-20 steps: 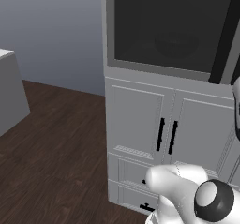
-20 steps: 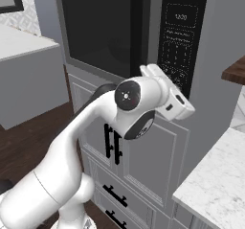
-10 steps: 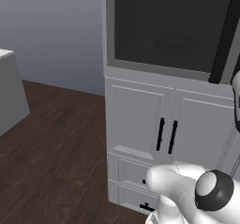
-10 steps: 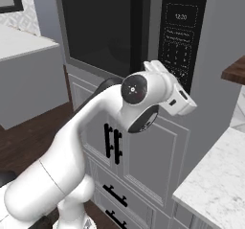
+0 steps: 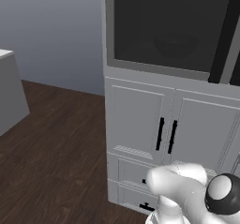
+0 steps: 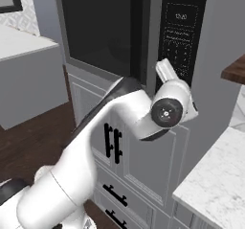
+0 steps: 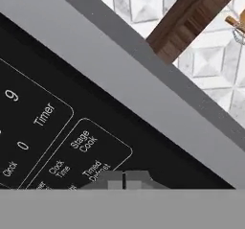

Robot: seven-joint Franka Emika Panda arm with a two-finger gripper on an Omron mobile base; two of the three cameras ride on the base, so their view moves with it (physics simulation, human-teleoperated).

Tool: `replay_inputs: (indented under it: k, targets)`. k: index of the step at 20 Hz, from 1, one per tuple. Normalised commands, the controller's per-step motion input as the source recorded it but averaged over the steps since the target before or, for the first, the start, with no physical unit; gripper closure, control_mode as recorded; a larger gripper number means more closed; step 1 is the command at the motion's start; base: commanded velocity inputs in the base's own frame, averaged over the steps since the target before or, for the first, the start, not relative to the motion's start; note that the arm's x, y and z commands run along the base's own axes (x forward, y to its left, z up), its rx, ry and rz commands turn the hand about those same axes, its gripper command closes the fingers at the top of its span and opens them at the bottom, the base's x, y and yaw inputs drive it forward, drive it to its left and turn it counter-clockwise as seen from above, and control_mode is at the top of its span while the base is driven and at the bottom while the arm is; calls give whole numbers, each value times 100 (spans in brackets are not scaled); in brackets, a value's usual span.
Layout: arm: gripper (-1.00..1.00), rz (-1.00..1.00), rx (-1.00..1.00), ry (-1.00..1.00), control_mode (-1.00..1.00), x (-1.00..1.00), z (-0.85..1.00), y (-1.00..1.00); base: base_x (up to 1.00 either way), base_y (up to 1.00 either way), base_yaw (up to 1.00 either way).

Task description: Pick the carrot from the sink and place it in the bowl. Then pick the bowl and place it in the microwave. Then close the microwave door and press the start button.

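Two finger tips meet at the bottom of the hand view with no gap between them, so the gripper is closed and empty. It sits right up against the black control strip, near the printed keys for Stage Cook, Clock Time and Timed Defrost; whether the tips actually press the panel is hard to tell from this angle. The same strip shows in the right base view with its clock display and keypad, and the arm's wrist reaches up just in front of its lower part.

The microwave is built in above pale cabinet doors with black handles. Its door is shut, flush with the frame. Through the dark window a round shape, probably the bowl, shows faintly inside; the tint is too heavy to make out anything in it.

Beside the oven in the hand view, a grey frame edge runs diagonally, with a brown wooden shelf and white tiled wall beyond. A white marble counter lies to the right in the right base view, and dark wood floor spreads to the left in the left base view.
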Motion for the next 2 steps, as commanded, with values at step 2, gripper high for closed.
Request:
replay_inputs:
  k: [2]
  targets:
    - [100, 0, 10, -18, -100, -21, 0, 0, 0, 0, 0]
